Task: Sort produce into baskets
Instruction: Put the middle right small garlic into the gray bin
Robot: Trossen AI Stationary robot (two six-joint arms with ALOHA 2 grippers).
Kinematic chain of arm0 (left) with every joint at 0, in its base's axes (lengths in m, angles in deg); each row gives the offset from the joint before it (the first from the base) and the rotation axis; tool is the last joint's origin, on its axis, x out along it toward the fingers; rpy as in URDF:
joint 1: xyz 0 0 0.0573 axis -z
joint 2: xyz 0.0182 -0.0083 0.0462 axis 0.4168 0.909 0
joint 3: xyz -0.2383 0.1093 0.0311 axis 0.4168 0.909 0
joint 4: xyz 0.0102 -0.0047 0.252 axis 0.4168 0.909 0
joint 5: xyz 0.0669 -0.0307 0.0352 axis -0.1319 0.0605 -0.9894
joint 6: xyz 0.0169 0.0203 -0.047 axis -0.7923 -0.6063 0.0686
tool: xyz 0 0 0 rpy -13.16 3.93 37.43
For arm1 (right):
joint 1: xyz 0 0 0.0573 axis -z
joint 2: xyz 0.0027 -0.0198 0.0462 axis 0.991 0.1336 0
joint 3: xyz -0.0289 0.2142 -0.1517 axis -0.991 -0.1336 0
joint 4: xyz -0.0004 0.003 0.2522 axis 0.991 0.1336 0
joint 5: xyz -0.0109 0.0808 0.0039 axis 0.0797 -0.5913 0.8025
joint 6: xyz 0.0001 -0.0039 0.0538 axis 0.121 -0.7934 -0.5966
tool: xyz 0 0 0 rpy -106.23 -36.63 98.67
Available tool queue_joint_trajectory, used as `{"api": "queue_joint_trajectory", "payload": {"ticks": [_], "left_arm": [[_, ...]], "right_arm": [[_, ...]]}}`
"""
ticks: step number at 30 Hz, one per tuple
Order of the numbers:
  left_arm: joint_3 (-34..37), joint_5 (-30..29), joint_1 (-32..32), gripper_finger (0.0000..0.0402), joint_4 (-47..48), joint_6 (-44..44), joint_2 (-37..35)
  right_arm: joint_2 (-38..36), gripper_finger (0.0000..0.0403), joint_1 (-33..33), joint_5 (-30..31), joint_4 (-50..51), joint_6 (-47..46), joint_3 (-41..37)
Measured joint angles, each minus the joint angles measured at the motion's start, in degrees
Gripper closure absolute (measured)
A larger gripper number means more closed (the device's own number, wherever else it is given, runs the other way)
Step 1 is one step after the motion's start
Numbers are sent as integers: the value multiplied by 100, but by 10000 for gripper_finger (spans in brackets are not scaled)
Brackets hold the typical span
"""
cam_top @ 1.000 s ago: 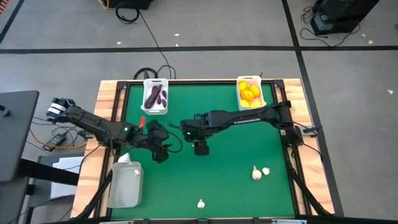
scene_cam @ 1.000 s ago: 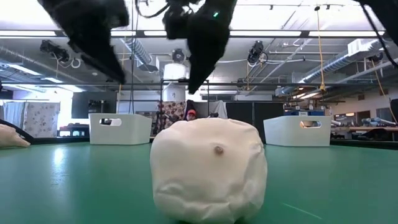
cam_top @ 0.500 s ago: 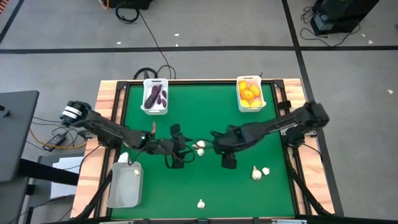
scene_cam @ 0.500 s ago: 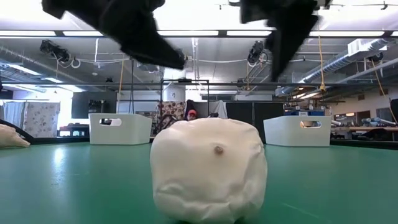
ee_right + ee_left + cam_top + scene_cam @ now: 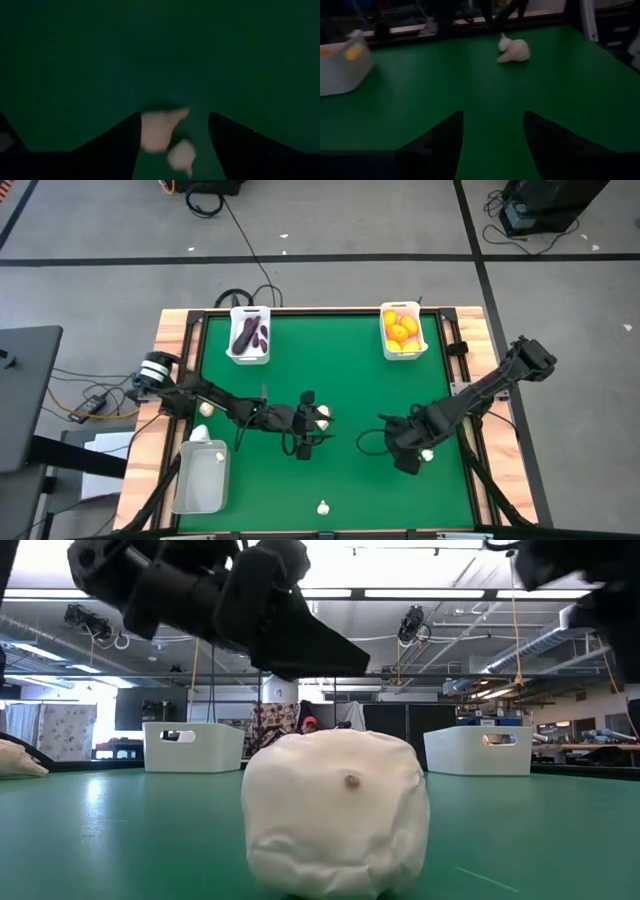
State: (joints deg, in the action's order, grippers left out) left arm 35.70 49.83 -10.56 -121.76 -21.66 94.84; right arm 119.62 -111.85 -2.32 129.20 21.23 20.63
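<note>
My left gripper [image 5: 313, 427] hovers open over the middle of the green mat, tipped slightly down and pointing toward the table's right. Two garlic bulbs lie beneath its tips, and the pair at the right front shows ahead of the fingers in the wrist view [image 5: 514, 50]. Nothing is between the fingers [image 5: 492, 117]. My right gripper [image 5: 409, 457] points down, open, above two garlic bulbs [image 5: 160, 131] on the mat at the right front. A further bulb [image 5: 323, 507] rests near the front edge. Eggplants fill the white basket [image 5: 250, 336] at the back left, citrus the white basket [image 5: 403, 330] at the back right.
A clear basket [image 5: 200, 478] stands on the table's front left corner with a garlic bulb [image 5: 218, 457] in it. In the low view the front bulb [image 5: 335, 815] fills the foreground. Wooden rails [image 5: 172, 340] frame the mat. Open mat lies between the two arms.
My right gripper has swung from the table's middle toward the right and near edge, rolling as it went, and now hangs over the two bulbs. My left gripper has moved right to the middle, sunk and tipped forward. The two middle bulbs, earlier covered by the right gripper, now show.
</note>
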Motion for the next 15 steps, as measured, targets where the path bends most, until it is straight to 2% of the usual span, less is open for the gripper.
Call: {"api": "queue_joint_trajectory", "payload": {"ticks": [3,15], "left_arm": [[0,215,-20,188,-291,-6,200],[0,221,-20,188,-374,-175,255]], "right_arm": [[-55,163,-276,-190,21,-466,-216],[-62,168,-815,-265,87,-1419,-902]]}}
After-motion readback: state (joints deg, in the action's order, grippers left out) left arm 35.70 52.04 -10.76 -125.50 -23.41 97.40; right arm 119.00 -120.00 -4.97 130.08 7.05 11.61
